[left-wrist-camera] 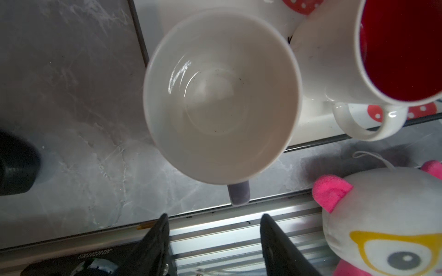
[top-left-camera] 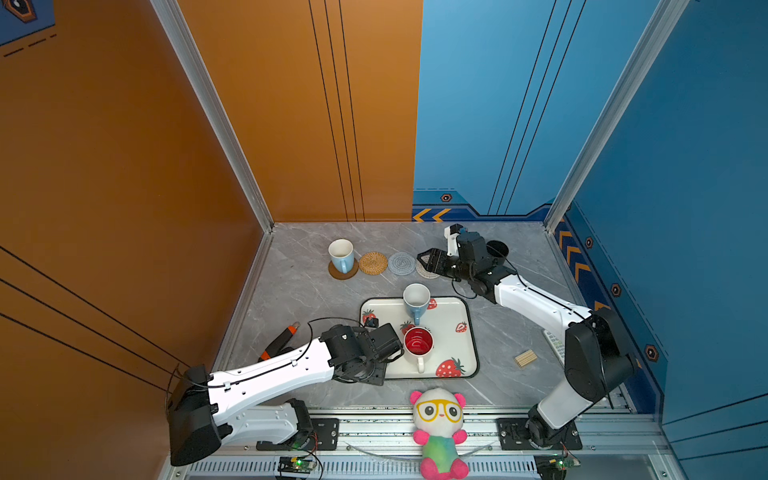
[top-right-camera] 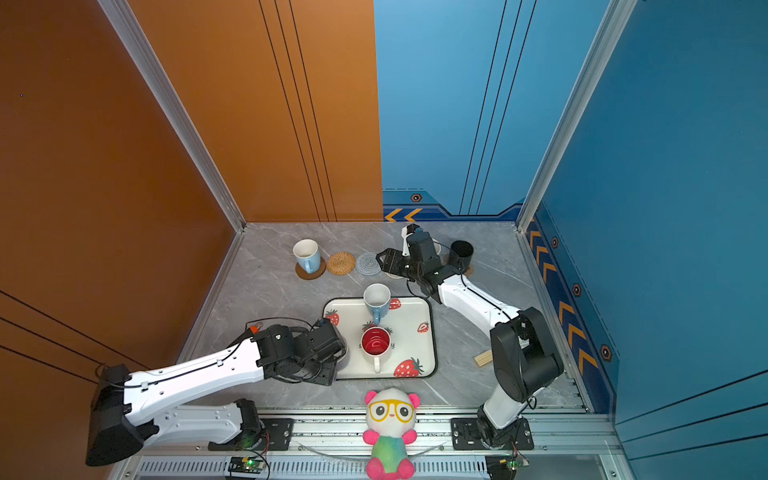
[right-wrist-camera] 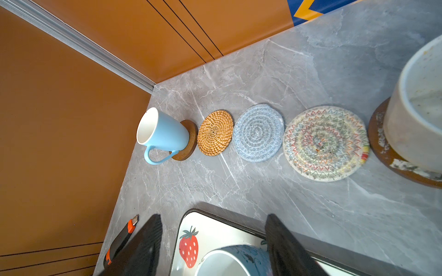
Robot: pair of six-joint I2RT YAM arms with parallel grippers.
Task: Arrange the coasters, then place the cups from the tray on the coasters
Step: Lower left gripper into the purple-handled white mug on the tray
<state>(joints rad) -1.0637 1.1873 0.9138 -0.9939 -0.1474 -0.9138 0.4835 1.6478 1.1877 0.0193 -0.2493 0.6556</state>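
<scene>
Left claw (left-wrist-camera: 213, 217) hangs above the lavender mug (left-wrist-camera: 221, 95), slightly to the handle side. Its fingers are spread and empty, and the mug's handle (left-wrist-camera: 239, 193) points toward the gap between them. Mug location: near left corner of the strawberry tray (left-wrist-camera: 313, 126), upright, mouth up. Its base is hidden by its own rim. The white mug with red inside (left-wrist-camera: 334, 67) stands just beside it; contact between the two cannot be confirmed.

Handling, as judged: glazed ceramic, rigid, moderately heavy, smooth enough to slip in a light pinch, and liable to chip if knocked. Recommended hold: one finger inside the mouth and one outside, clamping the wall on the handle side, away from the neighbouring mug. The handle itself is narrow and may let the mug swing. Lift straight up before travelling.

Right claw (right-wrist-camera: 212, 216) is likewise spread and empty, above the worktop (right-wrist-camera: 239, 186) near the vacant beige crochet coaster (right-wrist-camera: 325, 143).
</scene>
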